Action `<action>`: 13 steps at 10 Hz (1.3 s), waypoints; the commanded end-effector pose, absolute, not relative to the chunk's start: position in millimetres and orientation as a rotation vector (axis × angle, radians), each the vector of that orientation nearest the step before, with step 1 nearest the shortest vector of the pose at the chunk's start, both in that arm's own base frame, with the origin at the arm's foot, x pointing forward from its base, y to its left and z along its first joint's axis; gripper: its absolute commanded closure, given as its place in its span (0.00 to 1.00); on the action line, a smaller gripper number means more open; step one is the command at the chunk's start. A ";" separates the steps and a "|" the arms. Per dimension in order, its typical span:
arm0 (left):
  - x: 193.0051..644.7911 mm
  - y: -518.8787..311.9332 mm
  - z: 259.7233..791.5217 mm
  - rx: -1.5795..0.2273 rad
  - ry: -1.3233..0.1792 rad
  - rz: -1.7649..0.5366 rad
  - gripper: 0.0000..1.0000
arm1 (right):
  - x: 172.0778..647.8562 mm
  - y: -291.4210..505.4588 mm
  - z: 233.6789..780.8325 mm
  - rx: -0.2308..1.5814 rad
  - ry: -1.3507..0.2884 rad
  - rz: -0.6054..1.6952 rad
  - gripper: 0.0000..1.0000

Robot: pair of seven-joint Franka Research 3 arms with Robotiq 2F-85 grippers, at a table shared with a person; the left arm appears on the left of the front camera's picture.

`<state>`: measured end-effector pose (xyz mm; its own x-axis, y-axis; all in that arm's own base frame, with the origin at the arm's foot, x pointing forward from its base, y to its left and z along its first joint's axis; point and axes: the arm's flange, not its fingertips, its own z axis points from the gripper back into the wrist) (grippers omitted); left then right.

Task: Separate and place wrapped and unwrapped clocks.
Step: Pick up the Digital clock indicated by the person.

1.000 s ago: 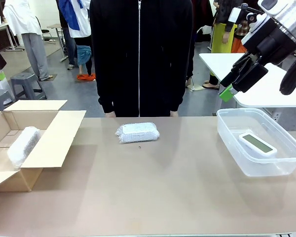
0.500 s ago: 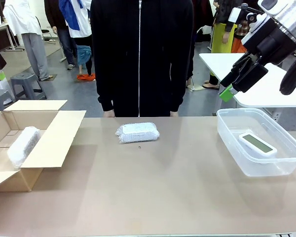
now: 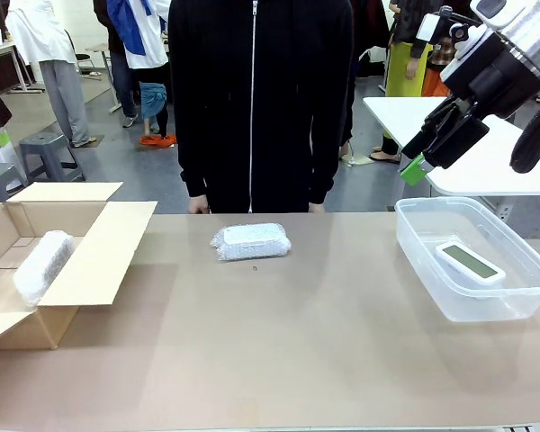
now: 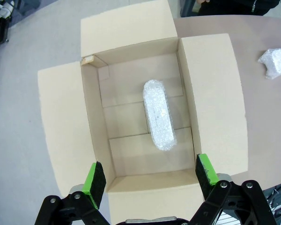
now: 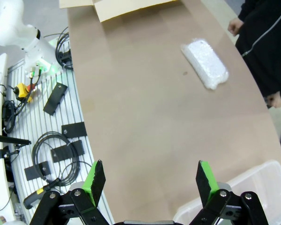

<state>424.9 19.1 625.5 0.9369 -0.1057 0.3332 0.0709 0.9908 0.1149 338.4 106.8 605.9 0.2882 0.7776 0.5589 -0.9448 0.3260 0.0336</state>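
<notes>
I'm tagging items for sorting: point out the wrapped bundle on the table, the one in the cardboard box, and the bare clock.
loose wrapped bundle (image 3: 252,241): front view, middle of its top.
boxed wrapped bundle (image 4: 158,114): left wrist view, middle of its wrap.
bare digital clock (image 3: 469,262): front view, its screen.

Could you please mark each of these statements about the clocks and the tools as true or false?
1. One wrapped bundle lies inside the cardboard box. True.
2. The bare clock lies in the cardboard box. False: it lies in the clear tub.
3. A second bundle lies on the table in front of the person. True.
4. The right tool is shut on a bundle. False: it is open and empty.
5. The left tool hangs open over the box. True.
</notes>
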 end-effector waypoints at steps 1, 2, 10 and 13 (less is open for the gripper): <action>425.5 20.4 625.0 0.104 -0.358 -0.089 0.00 | 339.2 107.3 605.3 0.414 -0.501 1.200 0.00; 425.5 20.4 625.0 0.104 -0.358 -0.089 0.00 | 339.2 107.3 605.3 0.414 -0.501 1.200 0.00; 425.5 20.4 625.0 0.104 -0.358 -0.089 0.00 | 339.2 107.3 605.3 0.414 -0.501 1.200 0.00; 425.5 20.4 625.0 0.104 -0.358 -0.089 0.00 | 339.2 107.3 605.3 0.414 -0.501 1.200 0.00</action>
